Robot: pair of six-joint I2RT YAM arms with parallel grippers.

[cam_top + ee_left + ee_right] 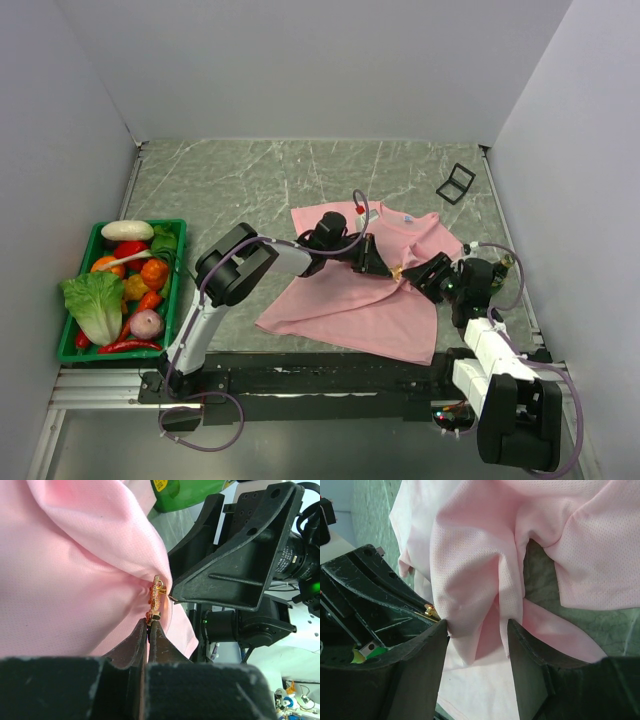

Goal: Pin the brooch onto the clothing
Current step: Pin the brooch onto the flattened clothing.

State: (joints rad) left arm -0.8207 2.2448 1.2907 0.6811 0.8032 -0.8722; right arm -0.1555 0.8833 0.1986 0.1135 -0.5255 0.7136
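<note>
**Left gripper** (149,622). The jaws are closed tight, pinching the lower end of the brooch (155,600). The brooch is a small gold-and-orange pin that stands upright above the tips, pressed into a bunched fold of the clothing (75,580).

**Right gripper** (477,635). The jaws stand wide and straddle the same raised fold of pink fabric. Whether the pads actually press it cannot be told. One black fingertip sits just beside the brooch's upper end.

**Clothing, remainder.** It is spread on the marbled table (250,180) and drawn up into a ridge between the two arms.

**Handling note.** The step in hand appears to be driving the pin through the fold. This is best done with the fabric held taut and backed by the right fingers. The left gripper should advance along the pin's own axis, without twisting, so that the point catches cloth.

**Markings.** None are legible. A yellow sticker (160,485) at the top of the left wrist view carries print too small to read, and the shirt shows no readable label.
</note>
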